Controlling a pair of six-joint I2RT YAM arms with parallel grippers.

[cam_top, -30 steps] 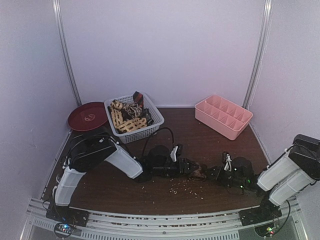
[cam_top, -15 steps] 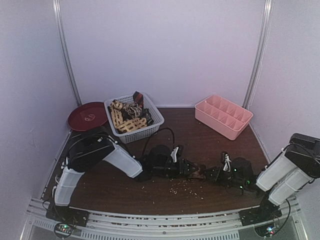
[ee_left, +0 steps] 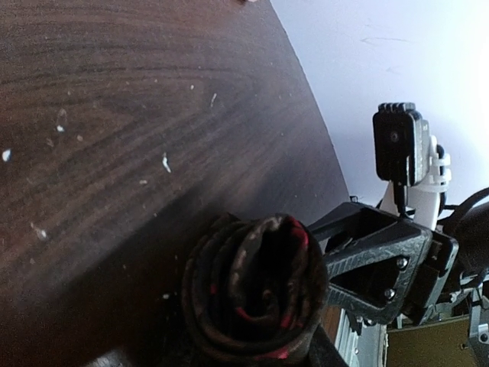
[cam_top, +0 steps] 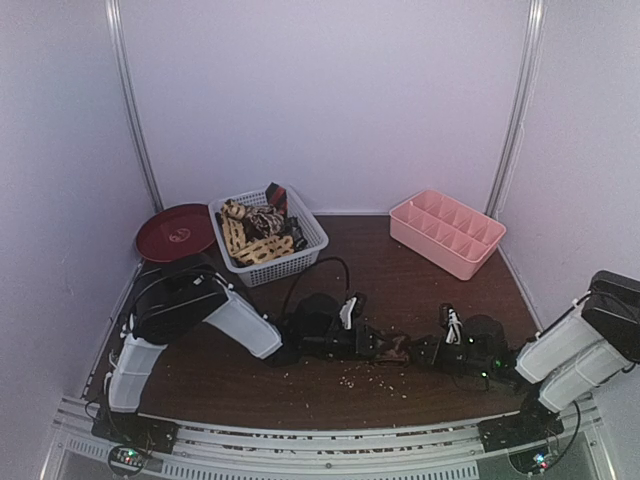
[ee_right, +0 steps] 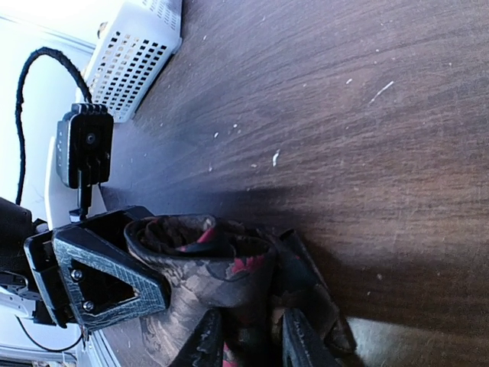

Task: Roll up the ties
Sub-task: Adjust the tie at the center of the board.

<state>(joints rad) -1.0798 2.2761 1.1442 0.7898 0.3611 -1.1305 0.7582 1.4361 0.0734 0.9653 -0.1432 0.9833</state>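
Note:
A dark tie with red flecks point(cam_top: 393, 347) is wound into a roll on the brown table between my two grippers. In the left wrist view the roll point(ee_left: 256, 287) shows its spiral end and fills the space between my jaws. My left gripper point(cam_top: 372, 344) is shut on it from the left. My right gripper point(cam_top: 424, 350) is shut on the roll's outer layers point(ee_right: 221, 267) from the right, with fabric between its fingers point(ee_right: 205, 342). More ties point(cam_top: 256, 232), tan-and-cream and dark, lie heaped in the white basket.
The white lattice basket point(cam_top: 305, 250) stands at the back left, and shows in the right wrist view point(ee_right: 134, 57). A dark red plate point(cam_top: 177, 232) lies left of it. A pink divided tray point(cam_top: 447, 232) stands at the back right. Pale crumbs point(cam_top: 365, 375) lie near the roll.
Both grippers stay at the roll. The left gripper and the roll have shifted slightly, and the right forearm has moved a little.

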